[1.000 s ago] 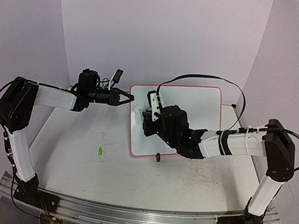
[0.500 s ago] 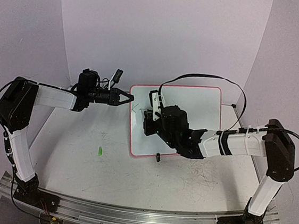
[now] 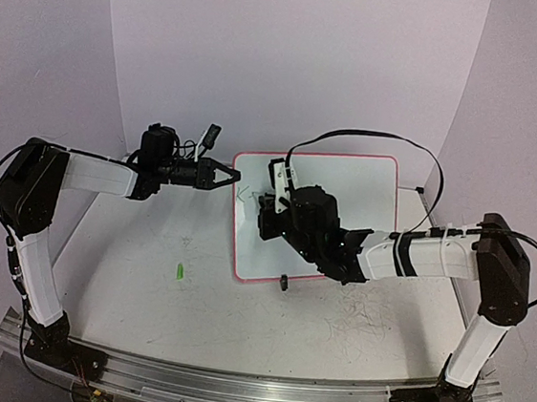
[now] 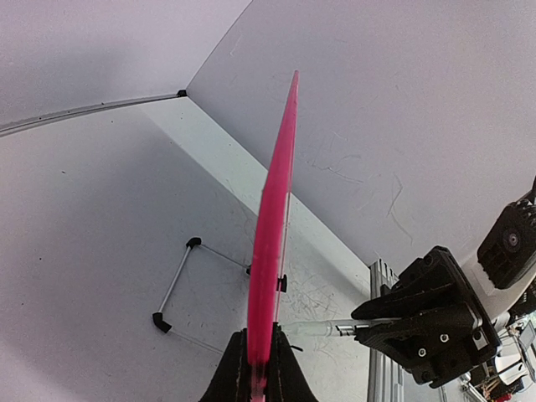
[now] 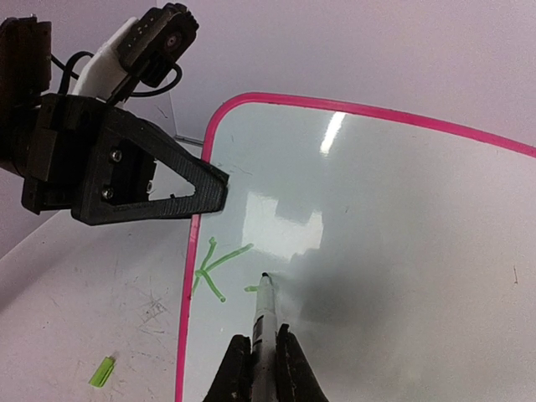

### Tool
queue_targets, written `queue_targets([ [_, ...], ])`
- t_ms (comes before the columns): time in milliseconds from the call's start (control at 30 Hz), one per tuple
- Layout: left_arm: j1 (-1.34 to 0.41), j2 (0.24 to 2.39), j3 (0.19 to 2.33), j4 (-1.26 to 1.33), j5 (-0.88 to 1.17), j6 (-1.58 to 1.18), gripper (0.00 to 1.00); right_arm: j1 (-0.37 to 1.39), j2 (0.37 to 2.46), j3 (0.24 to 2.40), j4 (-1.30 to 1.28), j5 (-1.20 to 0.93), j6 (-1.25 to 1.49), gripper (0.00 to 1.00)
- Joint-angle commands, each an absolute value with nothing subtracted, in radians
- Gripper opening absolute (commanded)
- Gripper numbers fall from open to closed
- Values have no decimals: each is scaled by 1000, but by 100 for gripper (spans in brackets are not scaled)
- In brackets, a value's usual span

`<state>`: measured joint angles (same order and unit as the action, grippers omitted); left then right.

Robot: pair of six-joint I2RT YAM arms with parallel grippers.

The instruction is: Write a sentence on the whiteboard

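Observation:
The whiteboard [image 3: 356, 186], white with a pink rim, lies tilted at mid-table. My left gripper [image 3: 234, 180] is shut on the board's left edge; the left wrist view shows the rim [image 4: 275, 218] edge-on between its jaws [image 4: 260, 368]. My right gripper [image 5: 263, 362] is shut on a marker [image 5: 264, 314] whose tip touches the board [image 5: 402, 218]. The sentence [image 5: 211, 268] stands as a green "K" near the left rim, plus a short green stroke by the marker tip. The right gripper [image 3: 270, 206] hovers over the board's left part.
A green marker cap [image 3: 178, 271] lies on the table left of the board. A black clip foot [image 3: 284, 281] sits at the board's near edge. A wire stand [image 4: 176, 289] shows behind the board. The right arm's cable [image 3: 371, 137] arcs over the board.
The right gripper and marker have edged slightly toward the far side of the board. The left arm has held still on the rim.

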<state>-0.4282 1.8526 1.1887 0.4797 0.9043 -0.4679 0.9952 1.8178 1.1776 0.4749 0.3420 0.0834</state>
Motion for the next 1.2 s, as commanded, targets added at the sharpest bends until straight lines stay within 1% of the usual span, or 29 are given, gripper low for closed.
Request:
queue_targets([
  [0,-424,1804,1195,511,911,-461,0,983,1850,1208,471,322,85,0],
  [400,-424,1801,1194,511,912,-460,0,991,1863,1202,449,301,97,0],
  [667,-424,1802,1194,511,913,-460,0,992,1839,1156,443,311,104,0],
  [1167,-425,1801,1193,511,912,-459,0,991,1807,1135,439,334,102,0],
])
